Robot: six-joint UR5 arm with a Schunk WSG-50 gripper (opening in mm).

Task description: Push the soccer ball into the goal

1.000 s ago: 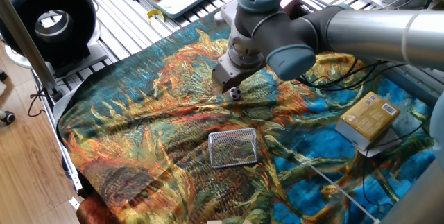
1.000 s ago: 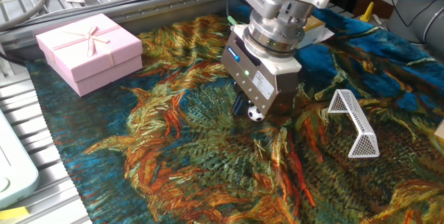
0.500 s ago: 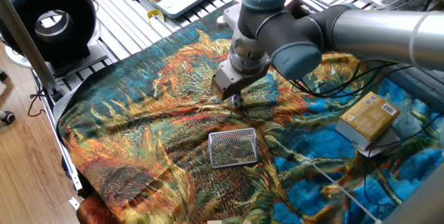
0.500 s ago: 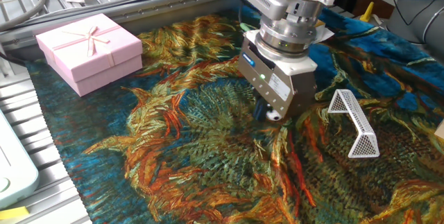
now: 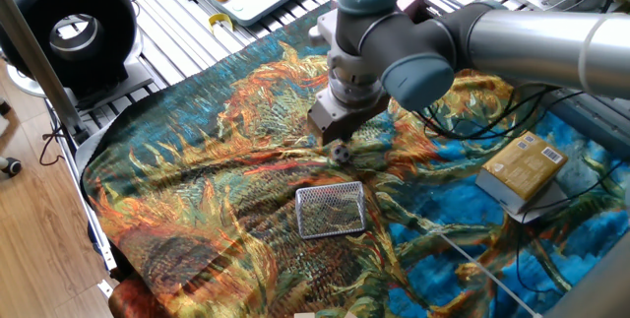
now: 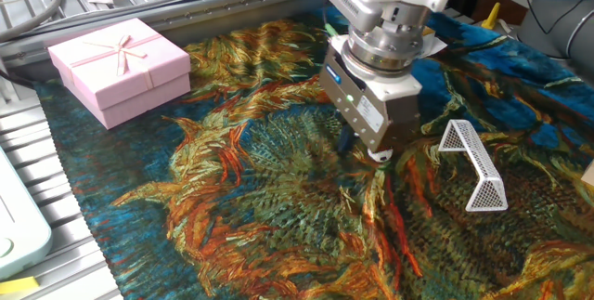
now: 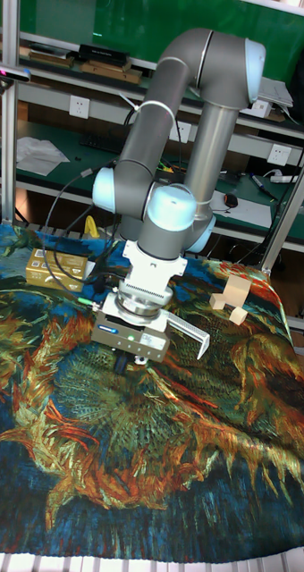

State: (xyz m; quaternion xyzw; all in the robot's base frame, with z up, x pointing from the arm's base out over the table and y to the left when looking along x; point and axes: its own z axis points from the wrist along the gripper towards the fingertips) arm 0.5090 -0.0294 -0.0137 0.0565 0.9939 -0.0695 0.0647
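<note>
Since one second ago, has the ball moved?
Yes. The ball has rolled nearer to the goal, which has stayed put, with the gripper following right behind it.

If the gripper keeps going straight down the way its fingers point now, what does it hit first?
Most likely the painted cloth right under the gripper; it is already very low. The soccer ball sits at its tip, toward the goal, so it may be clipped; depth is unclear.
</note>
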